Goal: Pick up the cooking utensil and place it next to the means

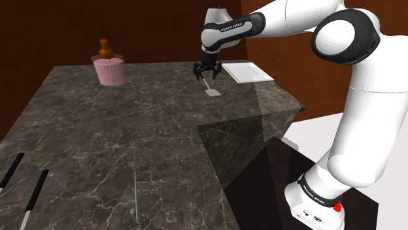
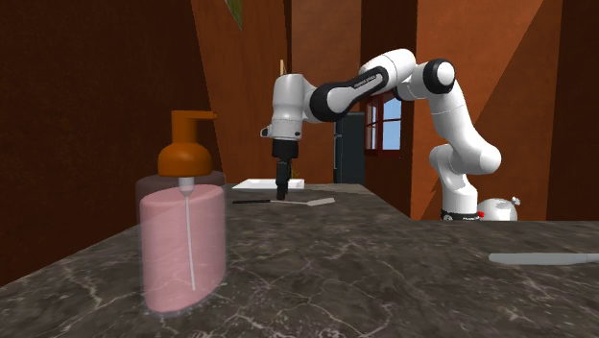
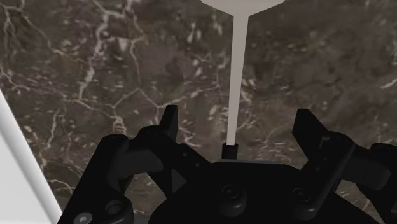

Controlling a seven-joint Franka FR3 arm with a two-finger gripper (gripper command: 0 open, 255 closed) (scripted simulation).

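Jaws gape wide, gripping nothing, straddling the spatula handle flat on the desk, so you're probably ready to close.

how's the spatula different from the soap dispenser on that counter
The spatula lies flat; the soap dispenser stands upright. The spatula is thin and pale grey; the dispenser is bulky, with a pink see-through body and a brown pump. The spatula sits under the open gripper; the dispenser stands well apart from it. Both rest on the dark marble counter.
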